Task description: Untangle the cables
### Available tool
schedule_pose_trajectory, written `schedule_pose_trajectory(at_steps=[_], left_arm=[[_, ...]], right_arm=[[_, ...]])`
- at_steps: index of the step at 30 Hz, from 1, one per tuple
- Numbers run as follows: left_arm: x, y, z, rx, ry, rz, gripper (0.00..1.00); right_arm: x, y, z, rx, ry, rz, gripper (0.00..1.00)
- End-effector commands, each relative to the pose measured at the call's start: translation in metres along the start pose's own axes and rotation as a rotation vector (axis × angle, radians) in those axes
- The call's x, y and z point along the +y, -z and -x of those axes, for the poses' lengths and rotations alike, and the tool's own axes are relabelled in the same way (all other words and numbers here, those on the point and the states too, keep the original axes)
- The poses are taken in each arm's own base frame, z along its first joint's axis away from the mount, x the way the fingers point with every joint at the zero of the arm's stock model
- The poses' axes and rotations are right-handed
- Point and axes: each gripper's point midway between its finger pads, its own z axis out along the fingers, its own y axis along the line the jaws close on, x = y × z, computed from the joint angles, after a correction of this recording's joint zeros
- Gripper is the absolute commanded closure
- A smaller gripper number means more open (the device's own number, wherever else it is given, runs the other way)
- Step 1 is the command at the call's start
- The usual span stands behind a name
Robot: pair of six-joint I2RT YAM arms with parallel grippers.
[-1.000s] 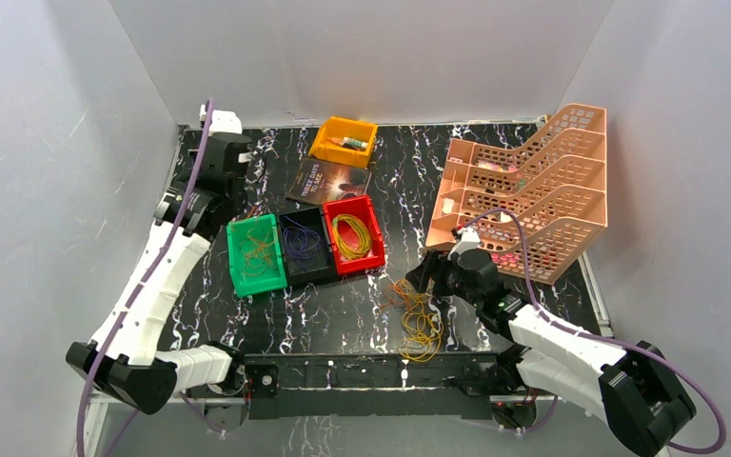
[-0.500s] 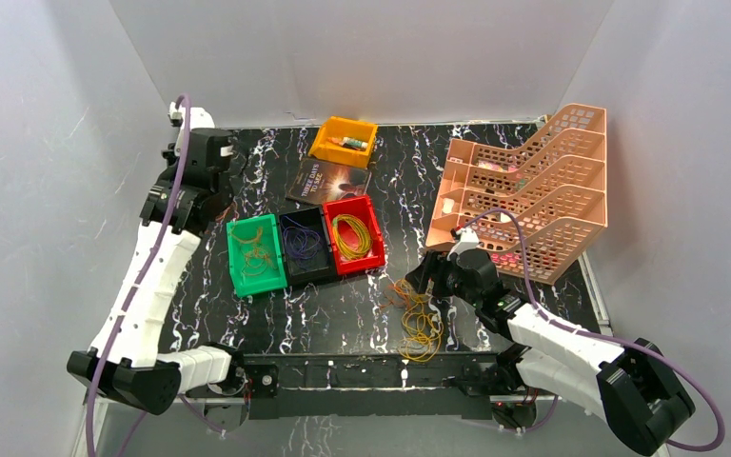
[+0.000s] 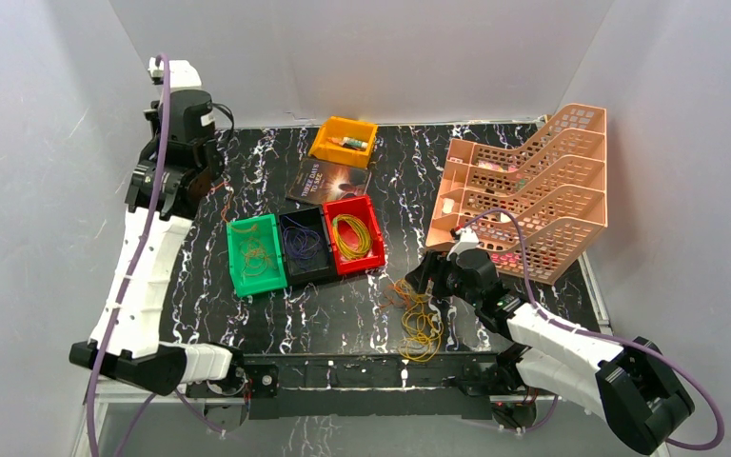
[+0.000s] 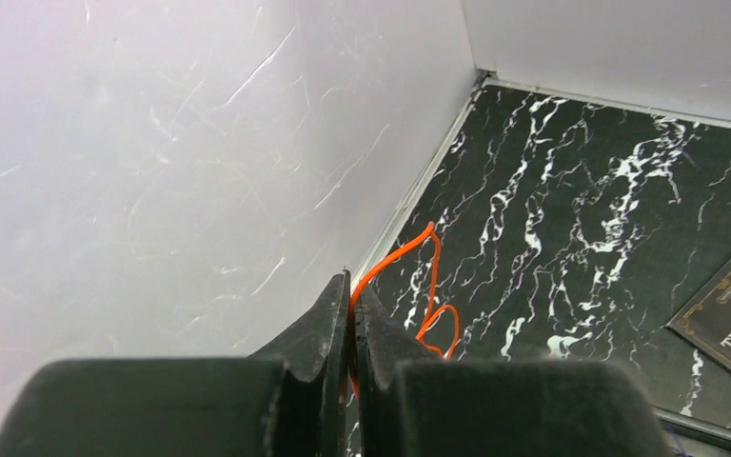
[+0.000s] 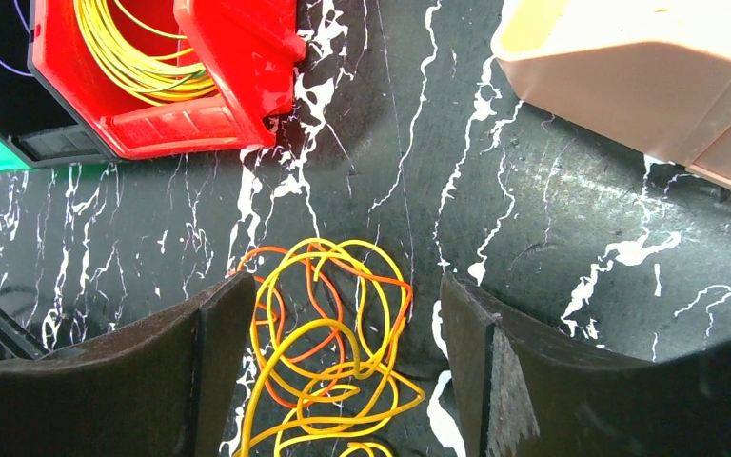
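Cables point(image 3: 420, 319), yellow and orange, are lying tangled on the table point(image 3: 409, 181) near its front edge in the top view, just beside the right gripper point(image 3: 417, 278). The left arm point(image 3: 143, 271) is reaching up along the left wall point(image 3: 48, 143), and more loops are sitting in the green bin point(image 3: 247, 278), black bin point(image 3: 306, 271) and red bin point(image 3: 373, 228). From the left wrist, the left gripper point(image 4: 350, 290) is pinching shut on an orange cable point(image 4: 433, 286) that is looping out beyond its tips near the wall. From the right wrist, the right fingers point(image 5: 219, 333) are standing wide apart, gripping nothing, with the tangle lying between them.
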Motion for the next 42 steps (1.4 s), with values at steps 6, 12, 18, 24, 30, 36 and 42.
schedule_pose_trajectory(at_steps=[6,12,18,24,30,36,42], left_arm=[[-0.018,-0.004,0.036,-0.073,0.020,-0.104,1.00],[-0.027,-0.002,0.049,-0.104,0.042,-0.168,1.00],[-0.046,0.003,0.082,-0.164,0.089,-0.287,1.00],[-0.030,-0.003,0.070,-0.151,0.041,-0.188,1.00],[-0.040,0.004,0.023,-0.061,0.042,-0.245,1.00],[-0.035,0.009,-0.013,0.006,0.046,-0.231,1.00],[-0.027,0.017,-0.031,0.041,0.060,-0.225,1.00]], right_arm=[[0.012,-0.001,0.018,-0.053,0.007,0.043,0.20],[0.012,-0.003,0.017,-0.048,0.007,0.042,0.20],[0.014,-0.006,0.014,-0.030,0.009,0.053,0.20],[0.016,-0.008,0.012,-0.018,0.014,0.060,0.20],[0.016,-0.010,0.010,-0.006,0.008,0.063,0.20],[0.017,-0.012,0.009,0.004,0.005,0.069,0.20],[0.019,-0.014,0.007,0.018,0.008,0.076,0.20]])
